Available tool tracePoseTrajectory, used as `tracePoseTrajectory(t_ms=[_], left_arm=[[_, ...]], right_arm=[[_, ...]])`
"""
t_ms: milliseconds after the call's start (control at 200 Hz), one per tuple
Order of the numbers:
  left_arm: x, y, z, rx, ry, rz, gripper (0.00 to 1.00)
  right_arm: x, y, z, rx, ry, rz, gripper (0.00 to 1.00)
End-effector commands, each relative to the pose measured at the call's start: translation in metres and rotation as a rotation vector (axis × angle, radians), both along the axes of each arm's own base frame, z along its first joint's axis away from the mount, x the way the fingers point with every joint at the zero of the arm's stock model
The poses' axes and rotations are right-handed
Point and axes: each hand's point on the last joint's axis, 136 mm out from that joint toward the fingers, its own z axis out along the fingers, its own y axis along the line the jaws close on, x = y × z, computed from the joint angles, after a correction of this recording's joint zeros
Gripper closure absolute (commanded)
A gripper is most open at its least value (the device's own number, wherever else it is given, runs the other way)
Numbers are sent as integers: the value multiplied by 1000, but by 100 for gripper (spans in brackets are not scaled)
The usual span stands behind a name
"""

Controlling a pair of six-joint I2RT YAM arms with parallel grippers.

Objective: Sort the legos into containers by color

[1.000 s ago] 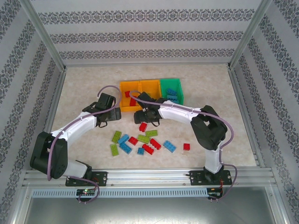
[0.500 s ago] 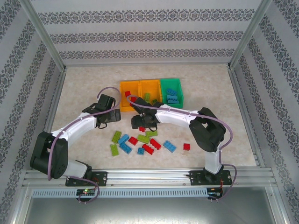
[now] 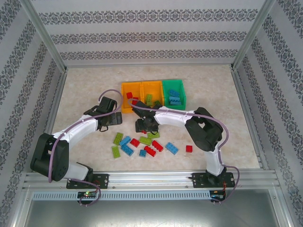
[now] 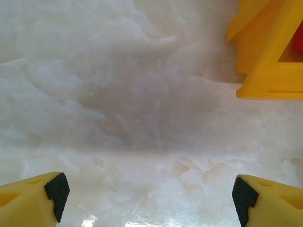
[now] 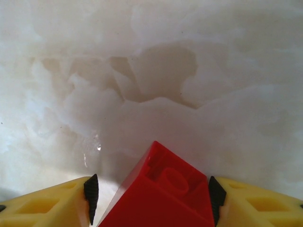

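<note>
Just near of the orange bins (image 3: 132, 83), my right pincer (image 5: 150, 195) half-closed around a red brick (image 5: 163, 189), grip unclear, my left pincer (image 4: 150, 201) wide open, empty.

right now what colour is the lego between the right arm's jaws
Red. The lego shows best in the right wrist view, between the jaws.

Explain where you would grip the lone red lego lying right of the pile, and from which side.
Probably from straight above, pinching two opposite side walls of the red lego: it lies flat on the table, apart from the blue lego beside it.
</note>
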Motion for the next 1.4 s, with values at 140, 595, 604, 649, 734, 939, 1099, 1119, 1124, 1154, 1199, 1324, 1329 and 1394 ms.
tracePoseTrajectory(t_ms=[140,595,604,649,734,939,1099,1119,1124,1154,1199,1324,1329,1394], left_arm=[[-1,3,3,-9,-16,13,9],[-3,5,5,-9,-18,18,9],[-4,5,5,-9,-18,19,9],[-5,5,4,-7,-15,17,9],[-7,5,4,-12,-15,13,9],[-14,-1,3,-46,-8,-18,9],[-21,-4,-4,-70,12,-28,9],[-22,-5,-5,-73,14,-30,9],[-23,-5,-5,-75,14,-29,9],[-24,-6,-6,-82,18,-32,9],[-26,-7,-7,-91,21,-36,9],[-35,-11,-11,-114,36,-51,9],[-35,-11,-10,-115,35,-51,9],[-39,-10,-12,-116,42,-53,10]], right_arm=[[10,11,-1,-15,-22,2,50],[17,11,15,-48,-82,57,70],[19,12,18,-45,-89,61,70],[25,16,30,-27,-125,72,70],[42,28,58,41,-203,81,70],[88,47,107,188,-312,71,71],[125,45,112,202,-365,24,71],[130,44,111,205,-369,15,71],[131,44,111,206,-369,14,71],[137,44,108,208,-369,8,71],[147,44,104,204,-363,0,71],[167,50,96,207,-362,-10,70],[168,50,95,207,-360,-11,70],[177,53,90,202,-358,-12,69]])
